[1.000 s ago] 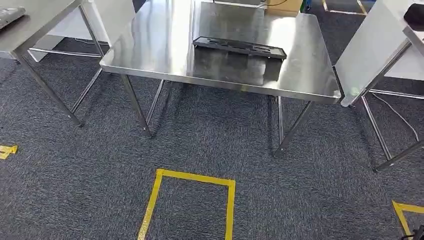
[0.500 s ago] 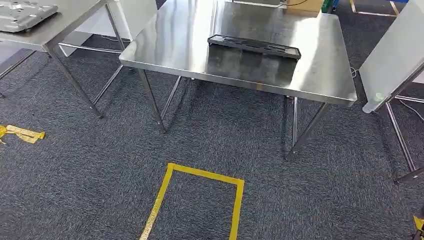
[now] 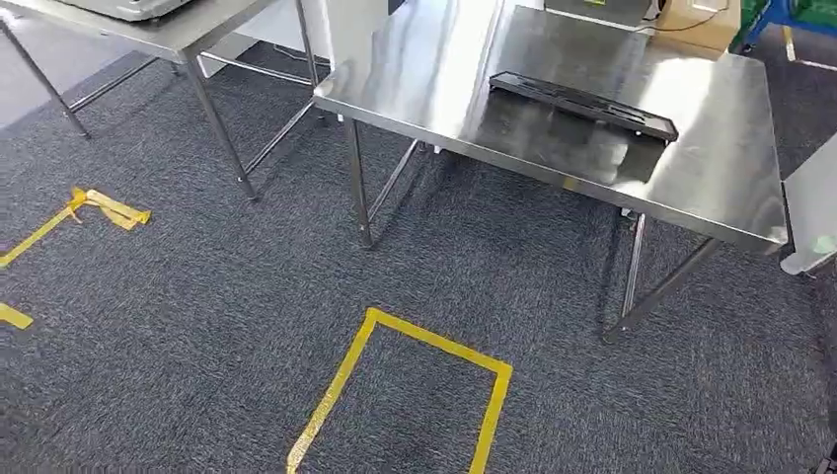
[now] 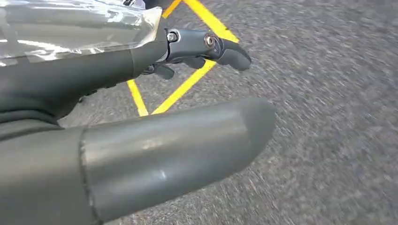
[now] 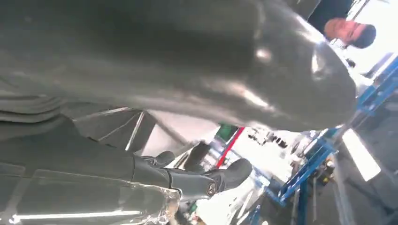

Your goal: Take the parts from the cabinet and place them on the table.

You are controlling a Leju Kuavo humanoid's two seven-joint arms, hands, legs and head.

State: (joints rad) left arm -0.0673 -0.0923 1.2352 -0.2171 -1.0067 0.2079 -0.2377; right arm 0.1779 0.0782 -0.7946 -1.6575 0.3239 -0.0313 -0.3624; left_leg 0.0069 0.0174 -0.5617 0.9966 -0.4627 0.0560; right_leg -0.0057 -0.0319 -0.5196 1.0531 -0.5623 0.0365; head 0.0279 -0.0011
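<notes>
1. In the left wrist view we see our left hand [image 4: 155, 112] hanging above the grey carpet [image 4: 328, 93]. Its thick grey thumb reaches across the picture and its darker fingers [image 4: 211, 47] are stretched out apart from the thumb; nothing lies between them, so this hand is spread and holds nothing.
2. Strips of yellow tape [image 4: 187, 79] cross the carpet just beyond those fingers.
3. In the right wrist view our right hand [image 5: 187, 140] has its thumb across most of the picture, with the dark fingers [image 5: 220, 180] extended well apart from it. We see nothing held there; the hand is open and empty.
4. Past the right hand the background is blurred: blue frame posts [image 5: 305, 173] and a bright floor. A person's head [image 5: 349, 30] shows in the far corner.
5. From the head view we look down on the steel counter [image 3: 434, 69], which stands on slanted metal legs on the carpet.
6. The part [image 3: 582, 104], a long, flat black piece, lies on the counter towards its far right side, slightly angled to the near edge. Its reflection shows in the steel just beside it.
7. A cardboard box [image 3: 696, 25] sits at the counter's far edge, beyond the part and apart from it.
8. A second counter [image 3: 188, 30] stands to the left, with a grey flat object on it that is cut off by the picture's edge.
9. On the floor nearer to us is a yellow tape rectangle [image 3: 345, 380], and more yellow tape marks [image 3: 109, 209] lie to the left.
</notes>
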